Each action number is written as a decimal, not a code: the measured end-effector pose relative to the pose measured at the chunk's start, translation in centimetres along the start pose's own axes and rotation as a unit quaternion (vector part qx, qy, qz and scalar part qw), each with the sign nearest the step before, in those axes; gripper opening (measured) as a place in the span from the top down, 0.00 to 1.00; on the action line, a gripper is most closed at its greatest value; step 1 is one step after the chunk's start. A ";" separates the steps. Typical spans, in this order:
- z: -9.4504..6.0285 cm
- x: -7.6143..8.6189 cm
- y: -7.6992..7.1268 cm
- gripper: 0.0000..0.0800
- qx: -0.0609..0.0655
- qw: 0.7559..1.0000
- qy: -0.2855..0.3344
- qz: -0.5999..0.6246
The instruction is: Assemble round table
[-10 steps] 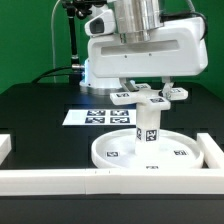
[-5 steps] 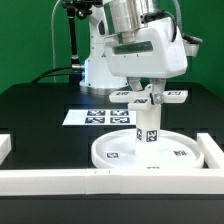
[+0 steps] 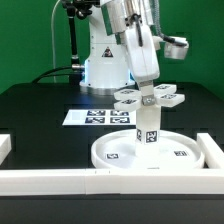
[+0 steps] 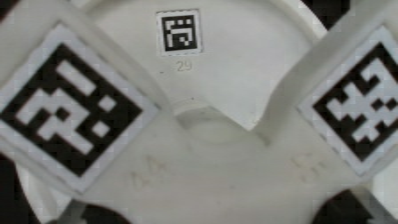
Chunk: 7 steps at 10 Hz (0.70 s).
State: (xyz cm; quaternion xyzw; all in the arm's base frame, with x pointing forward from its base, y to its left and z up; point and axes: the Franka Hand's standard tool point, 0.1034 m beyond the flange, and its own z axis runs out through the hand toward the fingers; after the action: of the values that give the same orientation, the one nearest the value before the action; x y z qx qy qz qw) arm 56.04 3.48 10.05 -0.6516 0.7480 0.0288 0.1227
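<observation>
The large rimmed disc (image 3: 112, 157) lies flat at the front of the table. The short post (image 3: 147, 126) stands upright on its hub. The flat cross-shaped piece (image 3: 150, 99) sits on top of the post. My gripper (image 3: 147, 90) reaches straight down onto the cross's middle and is shut on it. In the wrist view the cross-shaped piece (image 4: 196, 140) fills the picture with two tagged arms, and the disc (image 4: 178, 30) shows beneath it. My fingertips show at the bottom corners there.
The marker board (image 3: 93, 116) lies behind the disc. Long white border rails run along the front (image 3: 60, 181) and the exterior view's right (image 3: 214, 150). The robot's base (image 3: 100, 65) stands at the back.
My hand has turned about its vertical axis over the post. The cross-shaped piece has turned with it. The post and disc stay in place.
</observation>
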 end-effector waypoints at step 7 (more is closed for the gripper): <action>-0.6 0.0 -0.4 0.21 0.000 0.999 -0.018 0.028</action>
State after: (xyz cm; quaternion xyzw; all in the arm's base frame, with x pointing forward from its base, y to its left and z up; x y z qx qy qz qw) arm 56.30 3.26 10.70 -0.6300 0.7634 0.0435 0.1357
